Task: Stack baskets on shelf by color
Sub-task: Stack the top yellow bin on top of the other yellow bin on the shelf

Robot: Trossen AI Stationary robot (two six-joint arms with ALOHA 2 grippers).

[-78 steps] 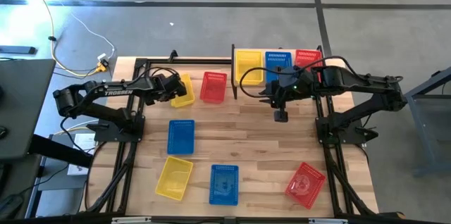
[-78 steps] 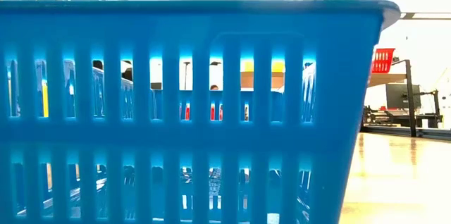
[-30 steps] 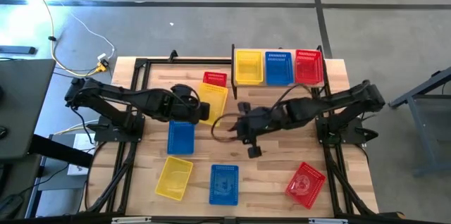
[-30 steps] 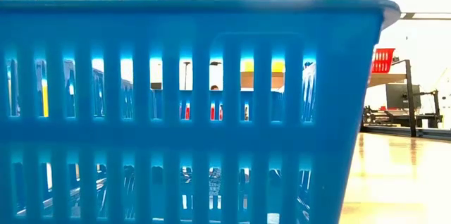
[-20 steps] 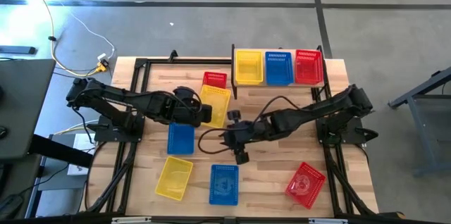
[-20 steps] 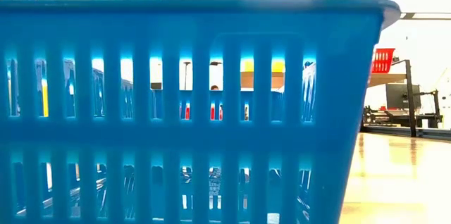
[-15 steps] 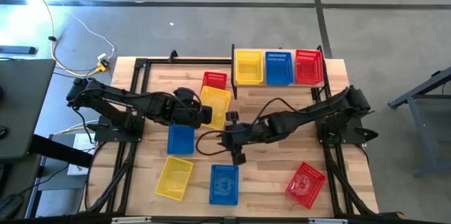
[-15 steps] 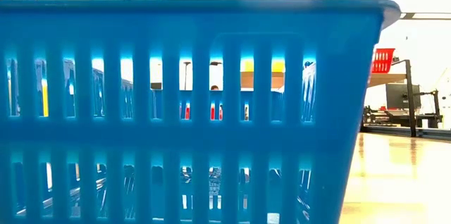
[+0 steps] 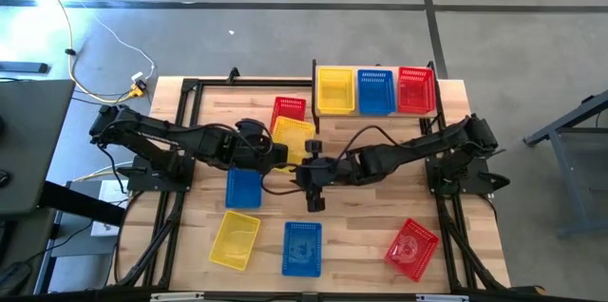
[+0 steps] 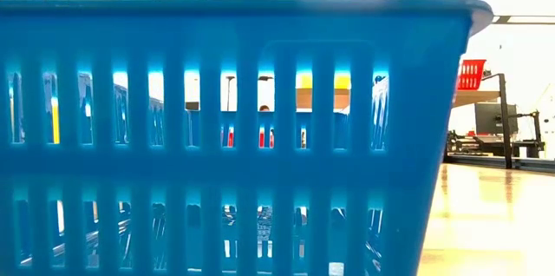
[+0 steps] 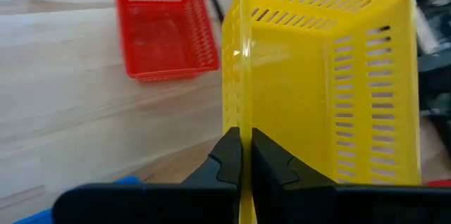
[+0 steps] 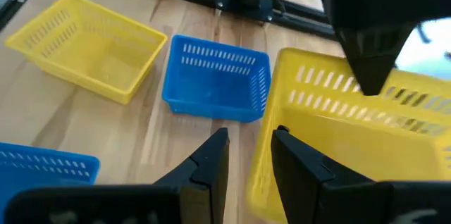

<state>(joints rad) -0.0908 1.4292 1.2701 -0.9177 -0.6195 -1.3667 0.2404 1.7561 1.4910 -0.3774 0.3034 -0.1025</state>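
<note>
My left gripper (image 9: 276,154) is shut on a yellow basket (image 9: 294,138) above the table's middle. My right gripper (image 12: 248,155) is open beside that basket (image 12: 352,146), one finger on either side of its end wall; whether they touch it I cannot tell. The shelf (image 9: 445,93) at the far right bears one yellow (image 9: 335,90), one blue (image 9: 375,91) and one red basket (image 9: 415,89), side by side. On the table stand a red basket (image 9: 289,109), two blue ones (image 9: 243,188) (image 9: 302,247), a yellow one (image 9: 235,239) and another red one (image 9: 411,248). My left gripper pinches one wall of the yellow basket at its rim (image 11: 239,122), one finger inside the basket and one outside. The fingers lie along that wall, coming from the table's left. The basket is tilted and appears lifted off the table.
The nearest blue basket (image 10: 217,137) fills the low view, with both arms showing just above its rim. Black frame rails (image 9: 176,198) run along both sides of the table. Bare wood lies between the near baskets and the right arm's base.
My right gripper has swung from right of the table's middle toward the left, dipping toward the near edge, then coming up against the held yellow basket. My left gripper has kept its hold and nudged the basket slightly to the right.
</note>
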